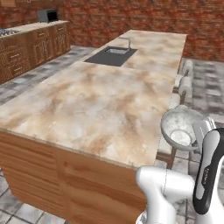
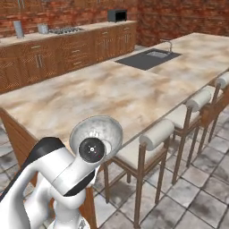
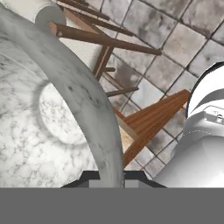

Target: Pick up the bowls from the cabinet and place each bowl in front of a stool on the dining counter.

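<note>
- Gripper (image 3: 111, 177) is clamping tight on the rim of the speckled grey-white bowl (image 1: 179, 124), w/ the wall pinched between the two tips; bowl is hanging off the near right corner of the dining counter (image 1: 100, 100), above the nearest stool (image 2: 150, 141), not resting on the top.
- In the hand view, bowl's mottled inside is filling the left side; stool's brown legs and grey floor tiles (image 3: 175, 43) are showing past it.
- Counter's marble top is running from near to far, beige-brown, bare in the near half; wood-plank side is facing the base.
- Stools w/ cream roll cushions are lining up along the counter's right edge, one behind the other.
- Farther along the top, a dark sink (image 1: 111, 55) w/ a tap is sitting in the surface.
- Far left, brown drawer cabinets (image 2: 67, 53) are standing under a paler top, carrying a hob and a black microwave (image 2: 117, 15).
- Red brick wall (image 1: 131, 15) is closing off the far side of the rm.
</note>
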